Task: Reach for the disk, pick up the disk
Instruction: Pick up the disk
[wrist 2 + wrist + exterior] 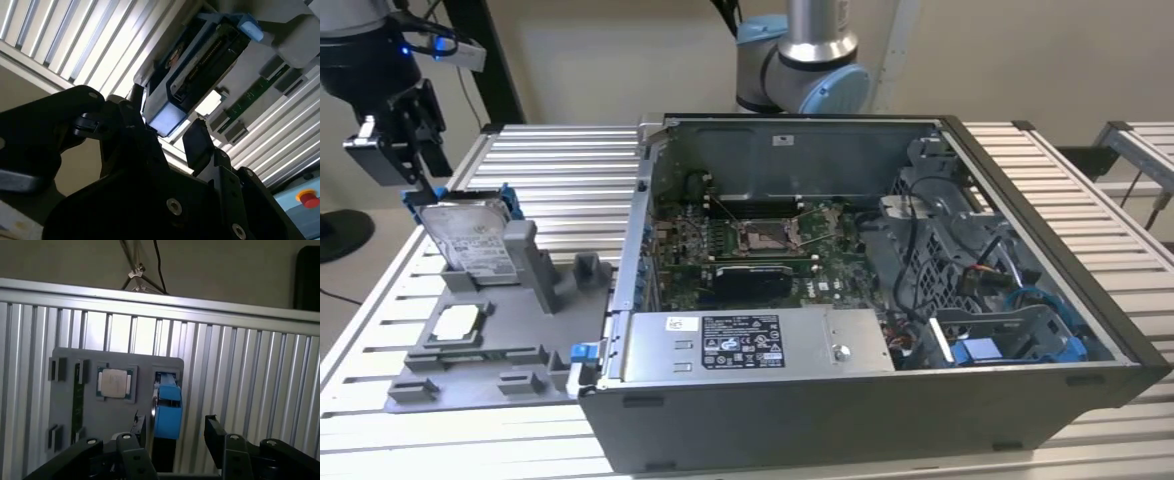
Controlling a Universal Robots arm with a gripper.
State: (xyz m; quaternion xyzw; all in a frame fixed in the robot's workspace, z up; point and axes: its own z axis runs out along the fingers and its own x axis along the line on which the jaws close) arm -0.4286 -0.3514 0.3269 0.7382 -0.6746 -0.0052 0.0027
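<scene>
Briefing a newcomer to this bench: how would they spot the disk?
Find the open computer case; the grey holder tray lies at the exterior view's left of it. The disk stands on edge at the tray's far end, silver with a blue frame, unlike the square chip lying flat.

Mid-frame: gripper (167, 117) jaws were spread, straddling the blue-framed end of the disk (202, 60); slatted table (75, 40) behind.

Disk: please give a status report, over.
Gripper open, straddling the blue upper end of the disk. Disk stands on edge in grey holder, not gripped. Nothing seen in the way.
</scene>
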